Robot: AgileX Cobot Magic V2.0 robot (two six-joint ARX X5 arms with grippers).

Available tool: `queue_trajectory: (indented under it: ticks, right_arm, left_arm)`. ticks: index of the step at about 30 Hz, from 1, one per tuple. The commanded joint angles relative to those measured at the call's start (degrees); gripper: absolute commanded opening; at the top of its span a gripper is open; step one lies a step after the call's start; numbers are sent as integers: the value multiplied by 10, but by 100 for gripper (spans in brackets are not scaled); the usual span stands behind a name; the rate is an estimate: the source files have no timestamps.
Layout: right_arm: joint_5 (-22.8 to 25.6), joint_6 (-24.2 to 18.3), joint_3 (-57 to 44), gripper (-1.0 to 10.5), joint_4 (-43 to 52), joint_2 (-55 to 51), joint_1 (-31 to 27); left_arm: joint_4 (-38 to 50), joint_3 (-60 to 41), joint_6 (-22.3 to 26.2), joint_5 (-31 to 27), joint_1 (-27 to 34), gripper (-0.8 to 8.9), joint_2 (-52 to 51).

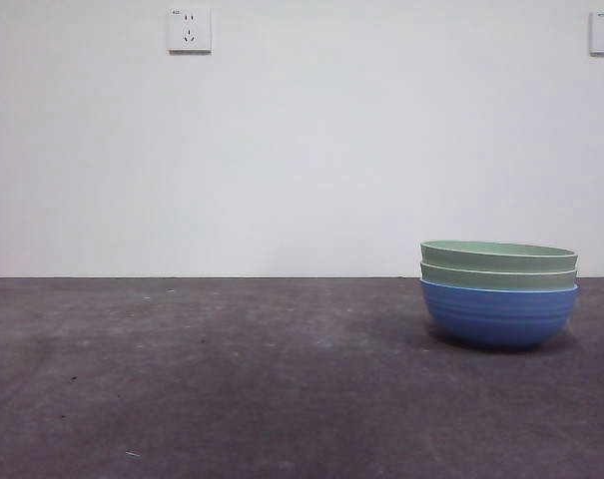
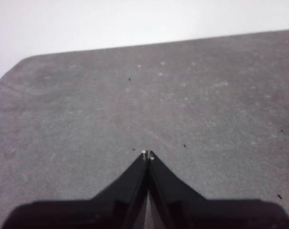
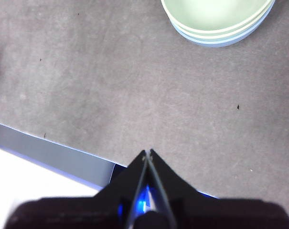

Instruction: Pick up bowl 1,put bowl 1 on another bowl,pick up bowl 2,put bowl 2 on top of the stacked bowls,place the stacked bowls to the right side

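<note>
We see stack [image 1: 498,295] at right, near table [image 1: 232,379] edge; both grippers [image 2: 147,154] [image 3: 148,152] closed, empty, clear. Risk: later bump slides stack off.

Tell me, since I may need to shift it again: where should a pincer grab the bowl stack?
Probably the top rim of the bowl stack, from above, one jaw inside and one outside. The sides are round and wide; the rims are thin and open upward. Both pincers are away from it.

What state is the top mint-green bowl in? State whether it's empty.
Empty. The right wrist view looks down into bowl 2 and shows only bare pale green; it sits upright, nested in the stacked bowls.
</note>
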Motion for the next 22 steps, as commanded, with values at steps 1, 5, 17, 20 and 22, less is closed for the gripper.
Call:
queue_trajectory:
  ticks: [1,5,17,20,22]
  right_arm:
    - [-1,-5,-4,3,2,0,1]
    - [-1,-5,-4,3,2,0,1]
    - [-1,-5,-4,3,2,0,1]
    - [-1,-5,-4,3,2,0,1]
    - [-1,-5,-4,3,2,0,1]
  left_arm:
    - [-6,-7,-23,0,2,-3,-2]
    - [-3,-7,-45,0,2,-3,-2]
    - [-3,-7,-44,0,2,-3,-2]
    - [-3,-7,-44,0,2,-3,-2]
    - [-3,-7,-43,0,2,-3,-2]
